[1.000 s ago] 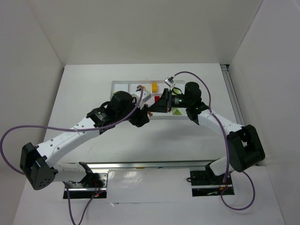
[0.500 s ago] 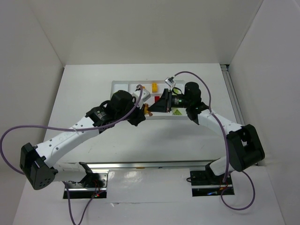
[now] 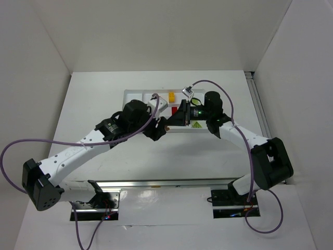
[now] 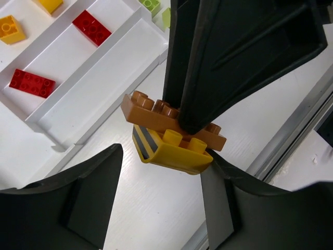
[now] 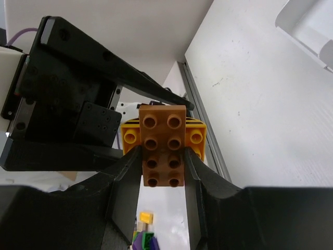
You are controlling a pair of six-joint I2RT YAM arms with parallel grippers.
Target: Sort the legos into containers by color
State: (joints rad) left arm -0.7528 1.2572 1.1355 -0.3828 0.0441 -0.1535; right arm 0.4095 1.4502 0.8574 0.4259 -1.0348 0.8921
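My right gripper [image 5: 162, 156] is shut on a brown brick [image 5: 162, 136] that has a yellow brick [image 5: 196, 136] stuck under it, held above the table in front of the white tray [image 3: 134, 96]. In the left wrist view the brown brick [image 4: 151, 110] and the yellow brick [image 4: 171, 153] hang between my open left gripper's [image 4: 164, 169] jaws, with the yellow one close to the right finger [image 4: 218, 203]. In the top view both grippers, left [image 3: 157, 128] and right [image 3: 175, 119], meet at the brick pair [image 3: 167, 125]. The tray [image 4: 99, 94] holds two red bricks [image 4: 91, 27], orange, yellow and green ones.
The tray's near compartment [image 4: 112, 78] is bare. A yellow brick [image 3: 171, 97] lies in the tray's far part. An aluminium rail [image 3: 156, 183] runs along the table's near edge. The right wrist view shows loose bricks [image 5: 145, 237] far below.
The left gripper shifted slightly left and then back right at the brick pair. The right gripper keeps its hold on the brown brick.
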